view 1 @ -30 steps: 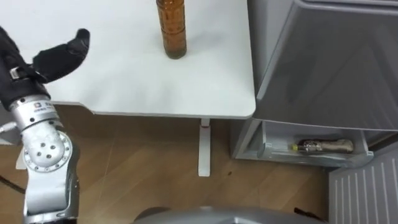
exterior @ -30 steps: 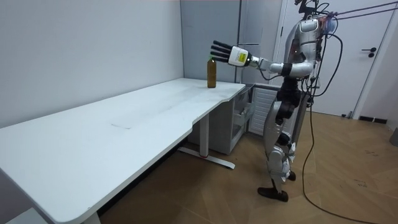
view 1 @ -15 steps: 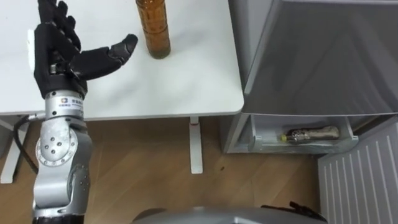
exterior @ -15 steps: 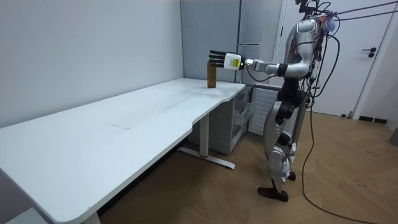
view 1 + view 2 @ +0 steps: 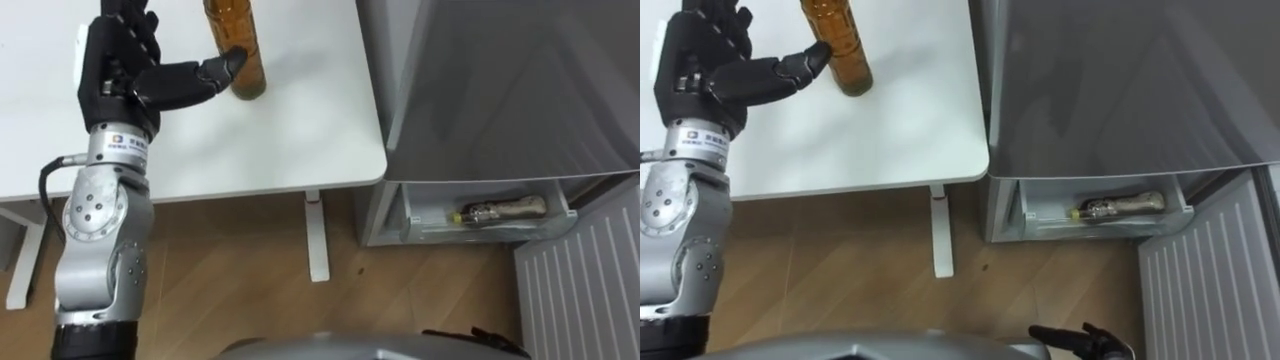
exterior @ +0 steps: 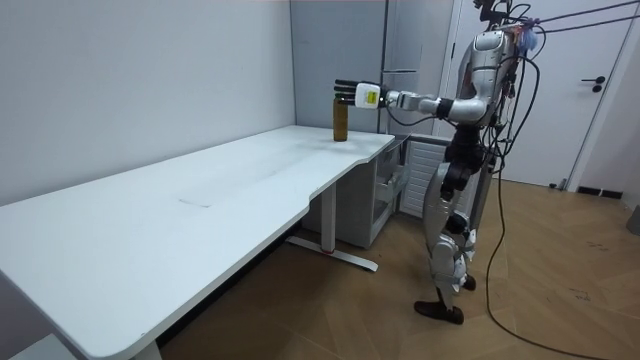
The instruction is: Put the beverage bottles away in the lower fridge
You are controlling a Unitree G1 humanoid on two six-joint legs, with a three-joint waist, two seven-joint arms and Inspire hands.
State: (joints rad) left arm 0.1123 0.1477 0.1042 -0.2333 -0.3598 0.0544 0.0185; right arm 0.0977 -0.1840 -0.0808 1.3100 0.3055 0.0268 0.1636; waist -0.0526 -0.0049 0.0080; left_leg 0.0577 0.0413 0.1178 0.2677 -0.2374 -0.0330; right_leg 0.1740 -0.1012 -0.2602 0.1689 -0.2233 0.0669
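The left hand (image 5: pixel 120 75), fingers spread and thumb held out, appears set to wrap the amber bottle (image 5: pixel 240 45) standing upright on the table (image 5: pixel 300 130) beside the fridge (image 5: pixel 500 90). Another bottle (image 5: pixel 500 211) lies in the open lower compartment (image 5: pixel 412 215).

A sparse indoor test room, closer to a lab or office than a lived-in home. A long white desk (image 6: pixel 200 200) on metal legs runs along a plain grey wall (image 6: pixel 130 80), most of its top bare. A tall grey fridge (image 5: pixel 500 90) stands just beside the desk's far end, its bottom drawer (image 5: pixel 430 222) pulled open. The floor (image 6: pixel 560 290) is wood, laid in a herringbone pattern. A white door (image 6: pixel 590 90) stands shut at the room view's right.
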